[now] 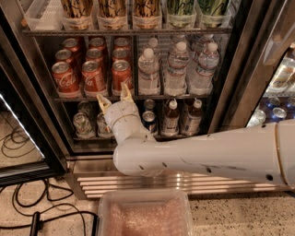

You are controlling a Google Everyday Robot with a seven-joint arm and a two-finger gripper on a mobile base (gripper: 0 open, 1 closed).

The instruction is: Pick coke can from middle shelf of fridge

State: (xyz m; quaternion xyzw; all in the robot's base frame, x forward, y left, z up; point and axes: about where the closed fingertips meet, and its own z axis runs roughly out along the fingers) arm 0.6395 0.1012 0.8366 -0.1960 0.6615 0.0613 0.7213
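The fridge (239,69) stands open, its dark interior facing me. On the middle shelf (83,98) several red coke cans stand in rows at the left; the front right one (121,76) is nearest my gripper. Clear water bottles (177,69) fill the right half of that shelf. My gripper (114,97) is open, its two tan fingertips pointing up at the shelf's front rail, just below and in front of the front coke cans. It holds nothing. The white arm (203,154) reaches in from the right.
The top shelf holds cans in clear bins (110,14). The bottom shelf has silver-green cans (83,124), a blue can (150,120) and small bottles (171,117). A ribbed steel grille (92,179) runs below. A clear tub (145,214) and black cables (27,212) lie on the floor.
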